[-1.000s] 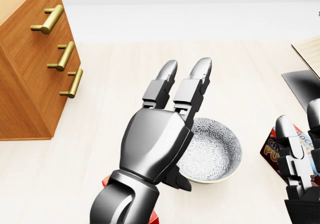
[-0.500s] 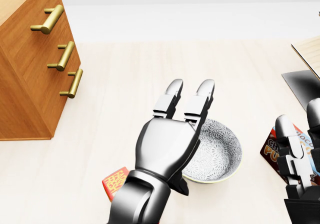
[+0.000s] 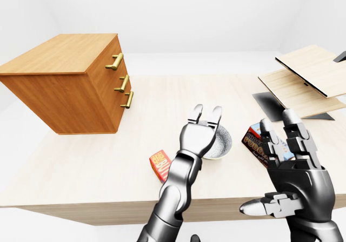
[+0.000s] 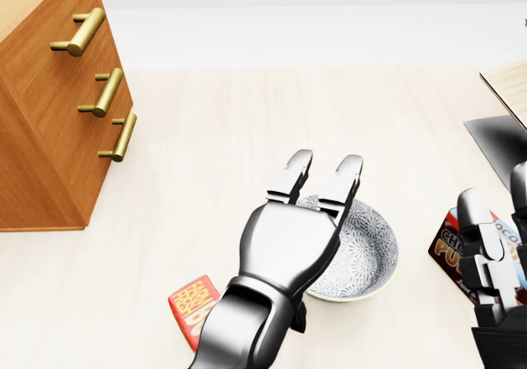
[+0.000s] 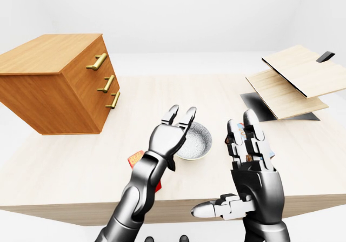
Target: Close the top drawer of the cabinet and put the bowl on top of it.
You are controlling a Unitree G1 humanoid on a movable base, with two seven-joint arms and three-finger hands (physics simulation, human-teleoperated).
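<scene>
The left robot hand (image 4: 288,245) has slid down and to the right in the head view since a second ago, and its two straight fingers (image 4: 298,170) now reach over the left rim of the bowl (image 4: 370,254). That hand is spread wide and grips nothing. More of the red packet (image 4: 191,303) beside its wrist has come into sight. The patterned bowl sits upright on the bench (image 4: 206,138), well apart from the wooden cabinet (image 3: 70,91) at the left. All three brass handles line up, so the top drawer (image 3: 111,58) looks pushed in, though from this angle I can't be sure. The right robot hand (image 3: 292,172) hangs over the bench's near edge, fingers up and thumb out, empty, with a pudding box (image 4: 451,249) lying just right of the bowl
</scene>
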